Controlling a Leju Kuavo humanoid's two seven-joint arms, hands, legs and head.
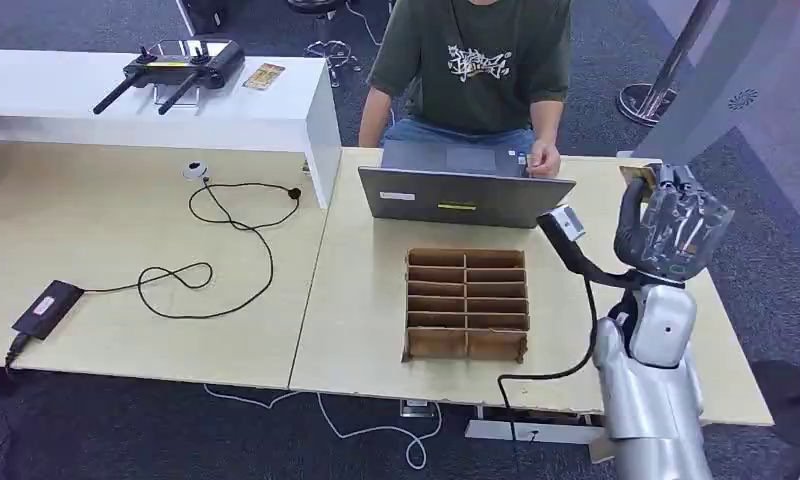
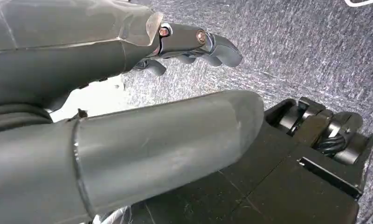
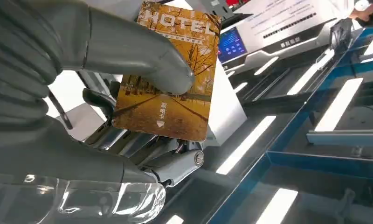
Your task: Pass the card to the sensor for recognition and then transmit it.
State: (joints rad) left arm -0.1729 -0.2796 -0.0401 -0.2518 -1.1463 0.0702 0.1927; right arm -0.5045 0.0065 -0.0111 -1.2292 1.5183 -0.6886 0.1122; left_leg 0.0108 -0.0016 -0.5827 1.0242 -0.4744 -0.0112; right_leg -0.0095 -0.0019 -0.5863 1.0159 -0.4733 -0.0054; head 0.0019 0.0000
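Far left of your head view: black power brick (image 1: pixel 44 307) at the table's near edge, its black cable (image 1: pixel 216 250) looping across the light wooden table (image 1: pixel 126 250); small white round device (image 1: pixel 195 170) above the loops; upper left, a white shelf (image 1: pixel 156 105) carries a black controller with antennas (image 1: pixel 176 68) and a small yellowish card-like item (image 1: pixel 264 76). Centre: brown cardboard divider tray (image 1: pixel 466 304) lying flat, grey laptop (image 1: pixel 464 195) just behind it; person in a dark green shirt (image 1: pixel 476 60) seated behind the laptop, one hand (image 1: pixel 543 158) at its right edge. Right side: you see the right hand (image 1: pixel 674 232) raised above the table's right edge, fingers curled, a sliver of orange at its upper left. Right wrist view: thumb (image 3: pixel 142 56) presses the hotel card (image 3: pixel 173 79) against the fingers (image 3: pixel 175 158), so it's clamped on the card; orange autumn print, "HOTEL" at top. Left wrist view: left hand (image 2: pixel 152 93) hangs over grey carpet (image 2: pixel 292 51), fingers (image 2: pixel 203 44) apart, nothing in it.
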